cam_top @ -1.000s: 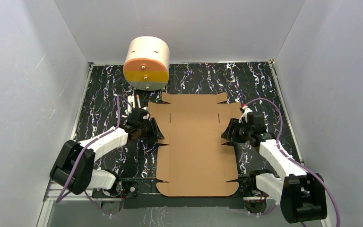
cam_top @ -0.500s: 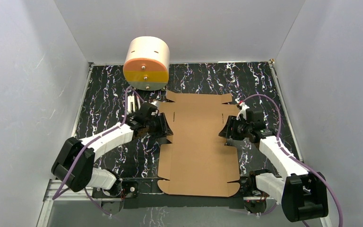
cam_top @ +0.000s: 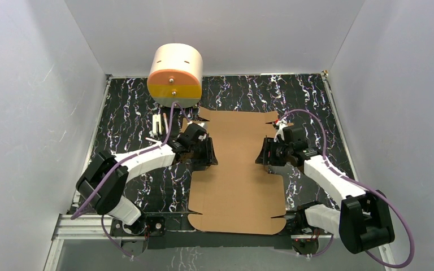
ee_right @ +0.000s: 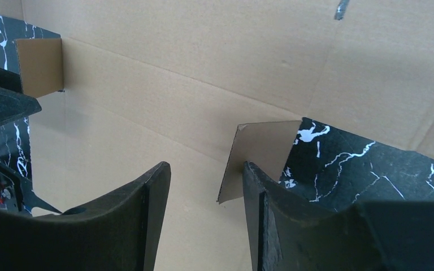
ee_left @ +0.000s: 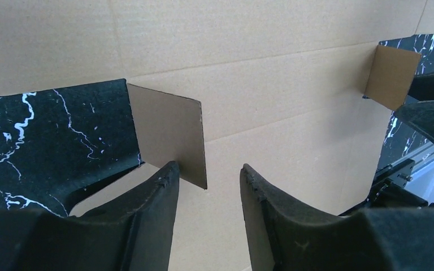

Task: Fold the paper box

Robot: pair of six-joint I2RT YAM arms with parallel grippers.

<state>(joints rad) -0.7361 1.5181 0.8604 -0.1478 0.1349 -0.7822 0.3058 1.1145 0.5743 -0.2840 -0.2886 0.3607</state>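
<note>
Holds left arm and right arm stretched inward, forearms angled toward the centre. Points left tool rightward and right tool leftward, facing each other, well apart. Shows black fingers parted on both.

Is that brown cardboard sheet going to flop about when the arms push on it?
Probably not: the paper box lies flat and looks stiff. Its raised side flap is straight, unbowed, so it likely hinges at creases. Thin and light-looking, it may slide.
</note>
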